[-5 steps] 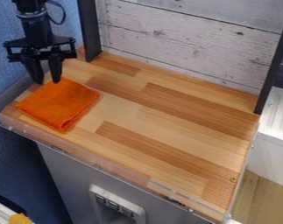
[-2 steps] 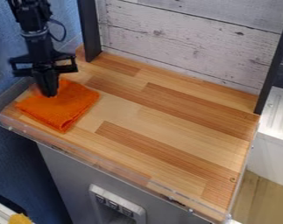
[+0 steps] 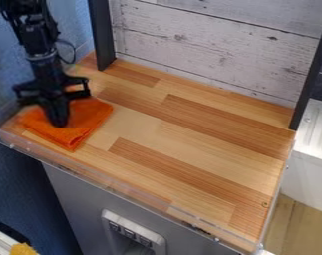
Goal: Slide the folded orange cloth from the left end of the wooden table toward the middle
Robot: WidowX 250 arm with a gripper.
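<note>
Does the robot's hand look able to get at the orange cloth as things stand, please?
Probably yes: the hand is down at the orange cloth, and I see nothing else lying between them.

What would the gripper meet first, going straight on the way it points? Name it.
The orange cloth, right below the gripper; it may be touching it, as depth is unclear. Under the cloth would come the wooden surface.

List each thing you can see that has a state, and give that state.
Gripper: shut, pointing down, tips at the cloth
Orange cloth: folded, lying flat on the counter
Wooden counter: level, under the cloth
Transparent guard: upright along the counter's front edge
</note>
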